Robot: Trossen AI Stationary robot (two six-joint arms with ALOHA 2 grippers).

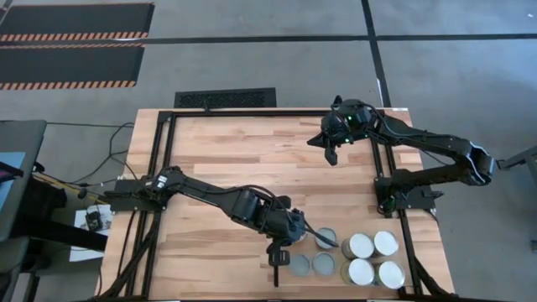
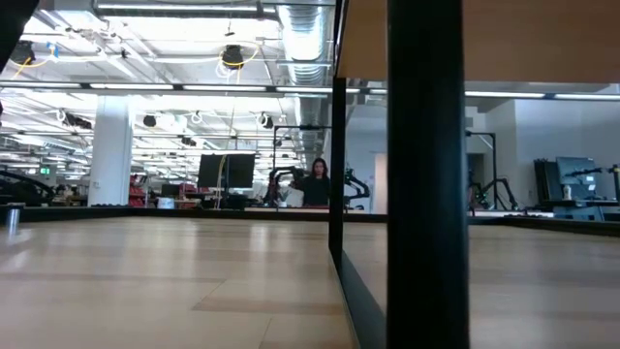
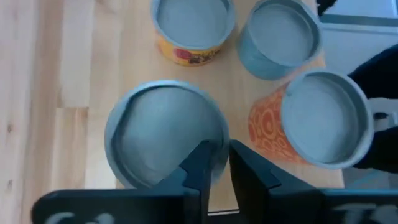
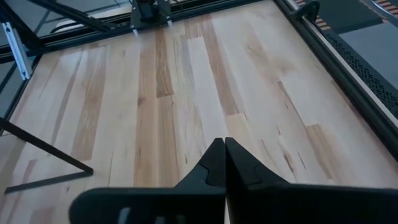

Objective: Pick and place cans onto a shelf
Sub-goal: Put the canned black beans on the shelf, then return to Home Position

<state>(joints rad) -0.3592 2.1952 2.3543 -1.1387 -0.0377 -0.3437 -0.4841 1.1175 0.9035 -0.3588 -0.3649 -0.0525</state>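
Observation:
Several small round tins stand at the table's near right. Two low ones stand near the front edge, and several white-topped ones stand to their right. My left gripper reaches over one more silver-topped can and is nearly shut above its rim. A yellow-labelled can, a plain can and an orange-labelled can stand beyond it. My right gripper is shut and empty above the table's far right. I cannot tell the shelf apart from the tabletop. My left gripper is above the can's rim, on the side toward the orange-labelled can. Both fingers are well above the can. The fingers slant down from the table's left. I cannot tell whether the can stands on the table.
A black frame edges the wooden tabletop. My right arm's base stands at the right, just behind the cans. A black post fills the middle of the low view. People and desks show in the room beyond.

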